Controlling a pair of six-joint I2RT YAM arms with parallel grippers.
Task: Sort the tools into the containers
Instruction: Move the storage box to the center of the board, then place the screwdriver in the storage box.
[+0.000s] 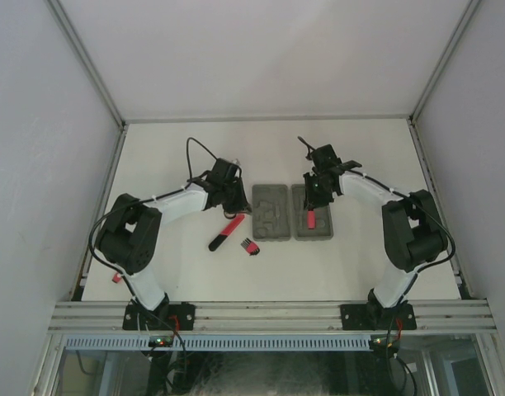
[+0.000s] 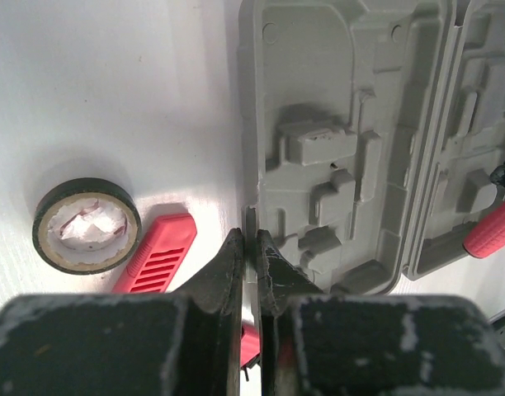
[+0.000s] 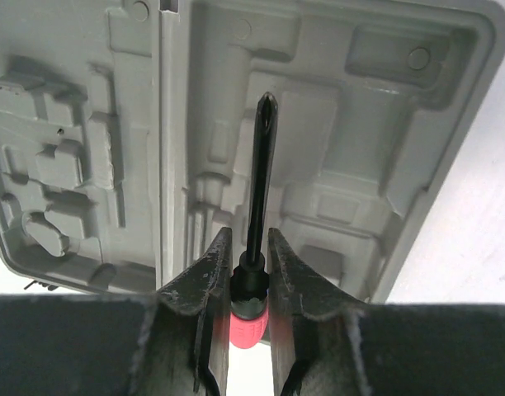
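Right fingers (image 3: 207, 276) clamped on screwdriver (image 3: 259, 181), above grey case (image 3: 455, 107), left fingers (image 2: 224, 280) closed.

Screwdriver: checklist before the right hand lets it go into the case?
1. Right hand clamped on the screwdriver at its black collar: ok.
2. Screwdriver over the right half of the case: ok.
3. Shaft lined up with a long recess: cannot tell.
4. Screwdriver low enough to rest in the case: cannot tell.
5. Left hand away from the right half, at the left half's outer edge: ok.
6. Case lying open, both halves facing up: ok.
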